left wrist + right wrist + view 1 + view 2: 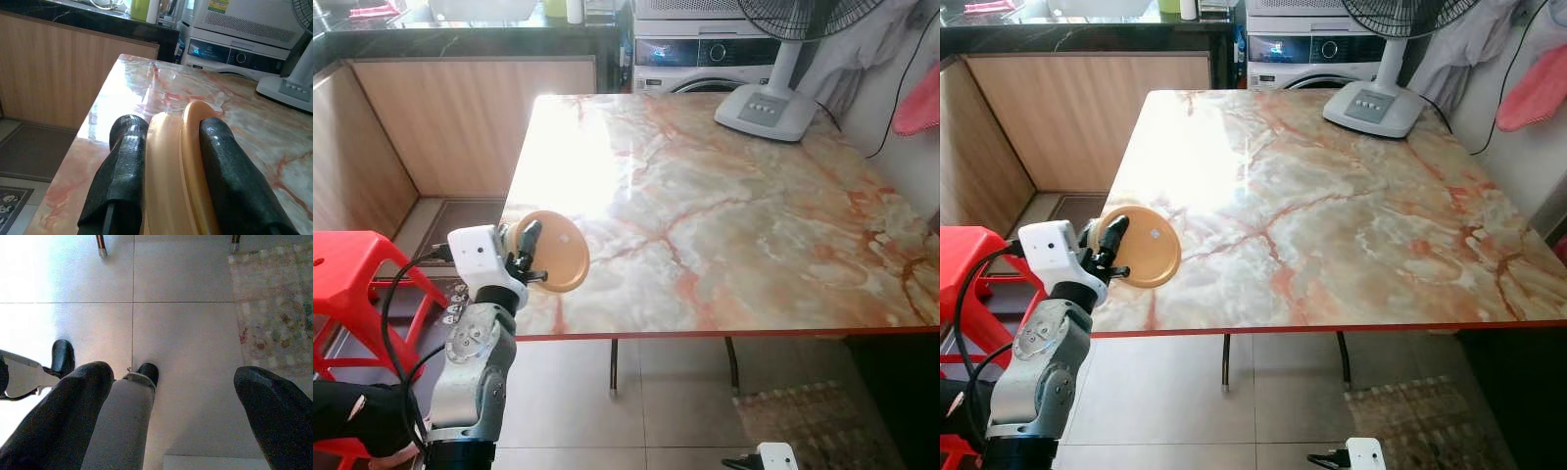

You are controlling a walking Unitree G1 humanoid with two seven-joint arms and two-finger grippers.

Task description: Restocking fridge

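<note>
A round tan tub with a lid is held on edge over the near left corner of the marble table (pixel 734 215). My left gripper (pixel 530 245) is shut on the tub's rim. In the left wrist view the tub (pixel 171 166) stands between the two black fingers (pixel 124 161), one on each face. My right gripper (pixel 173 372) hangs low beside my leg, pointing at the tiled floor. Its fingers (pixel 73 401) are wide apart and hold nothing.
A white fan base (pixel 766 110) stands at the table's far right corner, with a washing machine (pixel 705 54) behind it. A red stool (pixel 352 269) is at my left, beside wooden cabinets (pixel 460 117). A patterned rug (pixel 803 421) lies under the table's near edge.
</note>
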